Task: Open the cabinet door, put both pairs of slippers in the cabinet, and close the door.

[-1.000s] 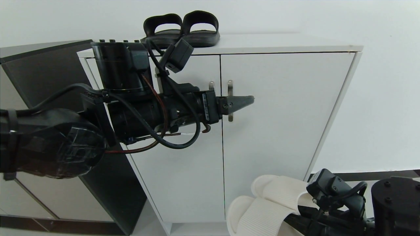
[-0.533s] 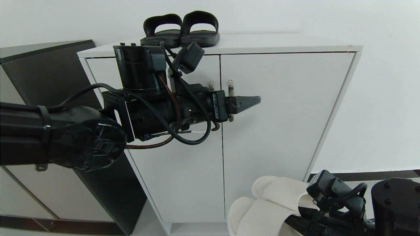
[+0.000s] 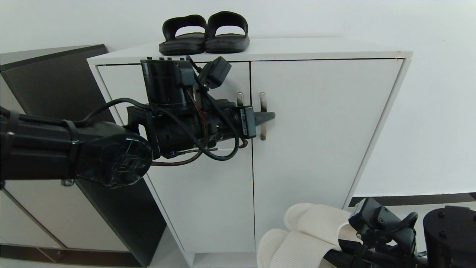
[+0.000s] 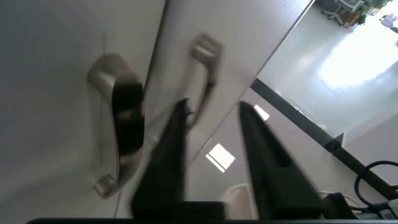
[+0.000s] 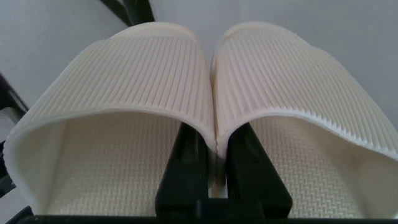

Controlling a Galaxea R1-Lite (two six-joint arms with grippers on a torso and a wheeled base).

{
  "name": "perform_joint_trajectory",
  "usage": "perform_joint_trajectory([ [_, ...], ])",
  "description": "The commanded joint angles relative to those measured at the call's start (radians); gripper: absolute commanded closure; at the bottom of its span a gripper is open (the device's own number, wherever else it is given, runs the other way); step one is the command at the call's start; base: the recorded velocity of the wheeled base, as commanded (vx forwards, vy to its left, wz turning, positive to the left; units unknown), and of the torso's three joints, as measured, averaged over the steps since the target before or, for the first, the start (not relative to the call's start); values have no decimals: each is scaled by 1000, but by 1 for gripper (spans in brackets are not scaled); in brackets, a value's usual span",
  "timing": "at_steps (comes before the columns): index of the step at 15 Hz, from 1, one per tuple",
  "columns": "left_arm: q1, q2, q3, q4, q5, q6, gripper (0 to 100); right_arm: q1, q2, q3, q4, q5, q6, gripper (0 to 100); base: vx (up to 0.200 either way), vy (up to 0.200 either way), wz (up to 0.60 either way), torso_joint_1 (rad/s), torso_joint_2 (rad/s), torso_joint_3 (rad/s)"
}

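The white cabinet (image 3: 316, 48) stood in the middle of the head view with both doors shut. The left door (image 3: 208, 193) and the right door (image 3: 319, 141) met at a thin line down the middle. Each door had a small metal handle near the top, one on each side of that line. The left handle (image 3: 240, 98) was at 11 o'clock from the middle of the view, and the right handle (image 3: 263, 100) was just beside it.

The black slippers (image 3: 204, 33) sat side by side on top of the cabinet, at 12 o'clock, near its front edge.

The left tool (image 3: 269, 116) came in from 9 o'clock and pointed toward 3 o'clock, right at the right handle. In the left wrist view its two fingers (image 4: 180, 143) were spread apart, with the right handle (image 4: 205, 68) showing in the gap between them. Whether they touched the handle could not be told.

The white slippers (image 3: 301, 234) were down at 5 o'clock, in front of the bottom of the right door. The right tool (image 5: 214, 155) held them, squeezing the two inner sides of the pair (image 5: 143, 74) together between its fingers.

A dark cabinet (image 3: 55, 70) stood just beside the white one at 9 o'clock. A plain white wall (image 3: 427, 111) was behind at 3 o'clock.
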Motion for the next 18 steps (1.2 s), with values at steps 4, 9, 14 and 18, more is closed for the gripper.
perform_joint_trajectory([
  [4,-62,-135,106,1,-4,-2,100,23,-99,72,5,156,-30,100,0,0,0,0,0,0],
  [9,-114,-205,178,-5,59,0,100,24,-106,81,24,162,-43,100,0,0,0,0,0,0],
  [14,-116,-331,270,-5,60,-2,100,26,-107,81,29,162,-43,100,0,0,0,0,0,0],
  [18,-105,-330,270,-5,60,-2,100,26,-104,81,29,162,-43,100,0,0,0,0,0,0],
])
